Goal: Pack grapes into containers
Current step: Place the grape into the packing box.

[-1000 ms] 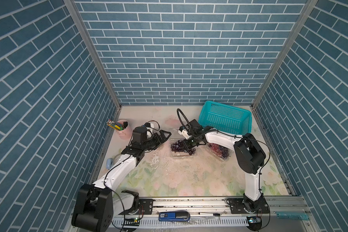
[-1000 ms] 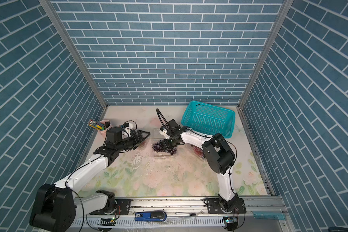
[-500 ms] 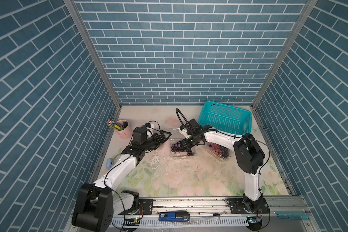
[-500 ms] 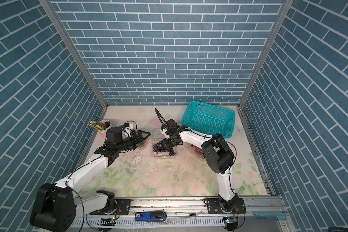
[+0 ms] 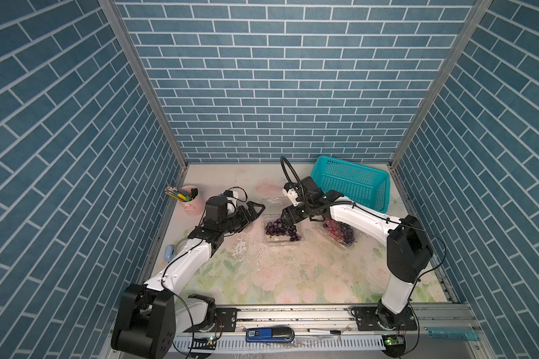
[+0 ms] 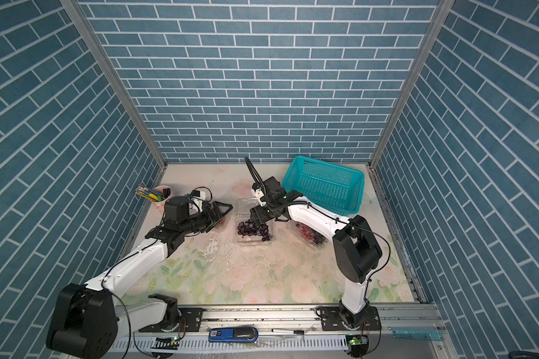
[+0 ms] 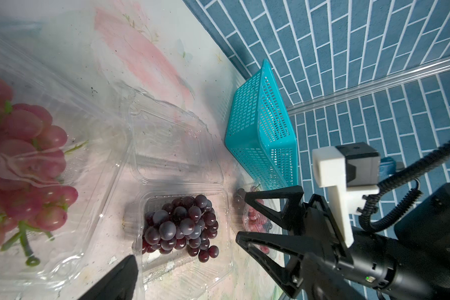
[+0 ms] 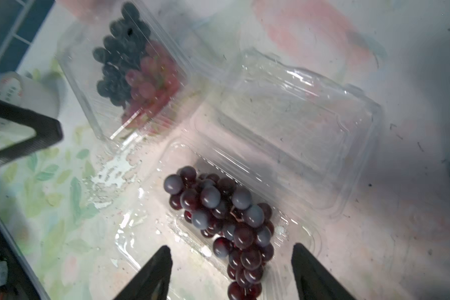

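A dark purple bunch of grapes (image 5: 281, 231) (image 8: 226, 220) lies in the middle clear container (image 5: 282, 244), whose lid (image 8: 291, 135) is folded back open. My right gripper (image 5: 286, 218) (image 8: 233, 262) hovers just over that bunch, open, its fingertips (image 8: 157, 270) well clear of the berries on both sides. My left gripper (image 5: 255, 214) stands open over the left container (image 8: 89, 104), which holds dark and red-pink grapes (image 8: 140, 78) (image 7: 24, 161). A third container (image 5: 344, 244) on the right holds red-pink grapes (image 5: 338, 230) and lies partly under my right arm.
A teal basket (image 5: 352, 186) leans tilted at the back right, close behind my right wrist. A pink pen cup (image 5: 190, 203) stands at the back left. A small blue object (image 5: 168, 252) lies by the left wall. The floral cover is scuffed (image 5: 240, 248) beside the middle container.
My right gripper's jaws have spread wide apart, and the dark bunch now lies loose in the middle container. The left arm has not moved.
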{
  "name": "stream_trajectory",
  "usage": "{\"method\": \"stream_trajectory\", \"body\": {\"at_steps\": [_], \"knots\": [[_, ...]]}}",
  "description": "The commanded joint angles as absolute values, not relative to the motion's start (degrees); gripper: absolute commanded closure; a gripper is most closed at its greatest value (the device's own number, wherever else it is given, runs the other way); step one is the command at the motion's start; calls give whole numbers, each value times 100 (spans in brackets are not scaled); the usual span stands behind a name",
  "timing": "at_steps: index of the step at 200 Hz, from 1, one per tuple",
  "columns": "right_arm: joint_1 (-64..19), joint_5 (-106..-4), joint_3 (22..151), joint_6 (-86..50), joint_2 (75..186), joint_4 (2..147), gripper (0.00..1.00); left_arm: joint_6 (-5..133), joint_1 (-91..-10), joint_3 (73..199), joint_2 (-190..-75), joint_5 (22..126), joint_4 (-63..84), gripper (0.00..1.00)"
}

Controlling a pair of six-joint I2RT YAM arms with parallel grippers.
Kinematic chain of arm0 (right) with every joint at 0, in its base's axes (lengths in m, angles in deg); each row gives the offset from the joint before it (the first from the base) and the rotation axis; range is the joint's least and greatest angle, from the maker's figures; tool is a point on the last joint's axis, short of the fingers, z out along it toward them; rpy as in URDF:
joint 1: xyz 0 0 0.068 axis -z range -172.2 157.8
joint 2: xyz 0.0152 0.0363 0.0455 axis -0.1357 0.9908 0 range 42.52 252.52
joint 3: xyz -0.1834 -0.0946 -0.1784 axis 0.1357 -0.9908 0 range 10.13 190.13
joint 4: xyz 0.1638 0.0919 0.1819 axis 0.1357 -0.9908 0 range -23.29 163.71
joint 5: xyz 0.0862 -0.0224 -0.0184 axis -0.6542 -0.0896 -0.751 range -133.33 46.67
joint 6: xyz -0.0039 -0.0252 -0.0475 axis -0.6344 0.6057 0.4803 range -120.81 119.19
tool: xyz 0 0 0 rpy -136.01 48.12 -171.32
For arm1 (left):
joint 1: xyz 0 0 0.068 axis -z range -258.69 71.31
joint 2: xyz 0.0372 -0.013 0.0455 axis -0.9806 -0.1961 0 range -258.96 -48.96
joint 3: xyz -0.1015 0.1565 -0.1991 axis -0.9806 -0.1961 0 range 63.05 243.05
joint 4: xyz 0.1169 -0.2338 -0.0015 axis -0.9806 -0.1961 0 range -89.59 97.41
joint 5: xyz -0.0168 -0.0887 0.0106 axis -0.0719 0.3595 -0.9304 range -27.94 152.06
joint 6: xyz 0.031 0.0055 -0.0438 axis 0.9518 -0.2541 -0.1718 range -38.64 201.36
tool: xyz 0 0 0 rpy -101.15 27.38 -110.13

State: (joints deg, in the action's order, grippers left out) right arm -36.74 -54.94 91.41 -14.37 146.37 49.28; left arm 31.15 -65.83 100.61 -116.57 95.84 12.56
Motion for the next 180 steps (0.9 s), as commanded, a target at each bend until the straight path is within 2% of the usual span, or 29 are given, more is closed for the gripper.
{"method": "stream_trajectory", "body": {"at_steps": [1, 29, 70, 136, 180], "knots": [[-3709, -6208, 8933, -2224, 14834, 5786, 24, 2958, -6712, 9896, -11628, 9703, 1502, 1], [-3770, -6861, 8948, -2822, 15177, 6542, 20, 2836, -6859, 9759, -11602, 9798, 1601, 0], [-3859, -7001, 8952, -2947, 15483, 6698, 17, 2609, -7076, 9445, -11612, 9935, 1892, 1], [-3976, -6990, 8358, -3031, 15384, 6853, 16, 2507, -7078, 9369, -11865, 10018, 2138, 0], [-3971, -6499, 8516, -2539, 14897, 6352, 13, 2528, -7052, 9296, -11910, 10012, 2113, 0]]}}
